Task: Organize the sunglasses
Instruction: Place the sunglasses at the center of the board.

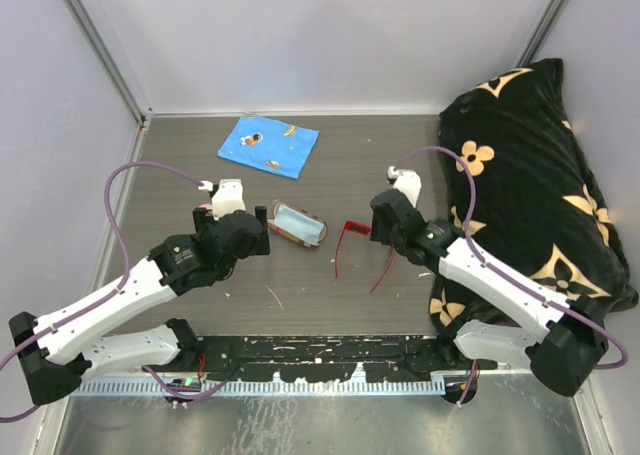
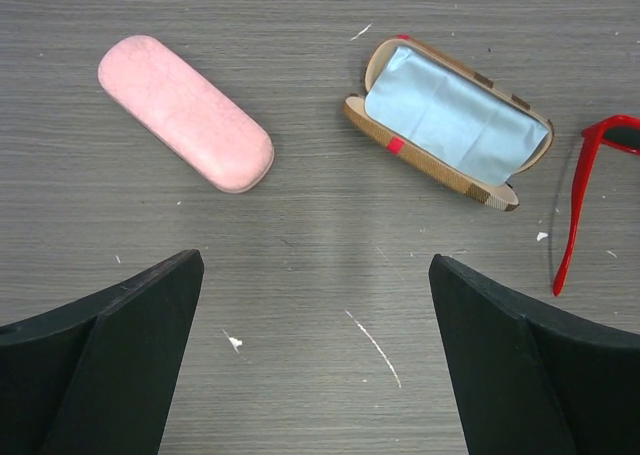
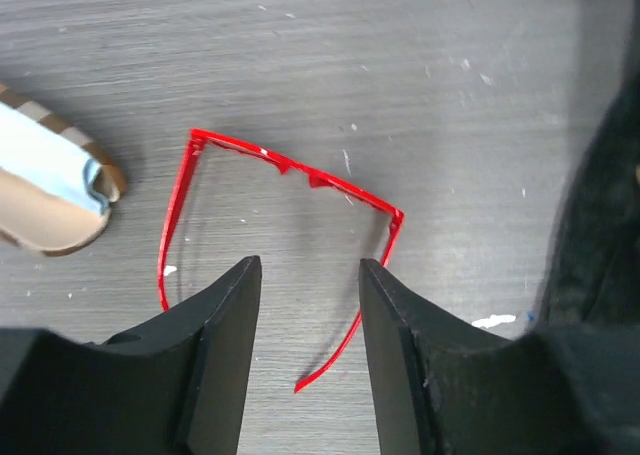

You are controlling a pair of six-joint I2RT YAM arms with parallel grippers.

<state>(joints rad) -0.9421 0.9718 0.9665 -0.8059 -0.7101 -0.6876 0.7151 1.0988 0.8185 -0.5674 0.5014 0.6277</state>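
The red sunglasses [image 3: 290, 165] lie unfolded on the table, temples spread toward me; they also show in the top view [image 1: 356, 227] and at the right edge of the left wrist view [image 2: 580, 195]. My right gripper [image 3: 308, 267] is open and empty, hovering just behind the frame between the two temples, its right finger [image 3: 400, 325] close to the right temple. My left gripper [image 2: 315, 265] is open and empty above bare table, short of both cases. In the top view the left gripper [image 1: 236, 215] and right gripper [image 1: 395, 215] flank the checked case. The dark brown sunglasses are out of view.
A pink oval case [image 2: 185, 112] lies closed at the left. A checked brown case [image 2: 450, 125] lies open with a light blue cloth inside, also in the top view [image 1: 298, 225]. A blue patterned cloth [image 1: 268, 145] lies at the back. A black flowered cushion [image 1: 540, 185] fills the right side.
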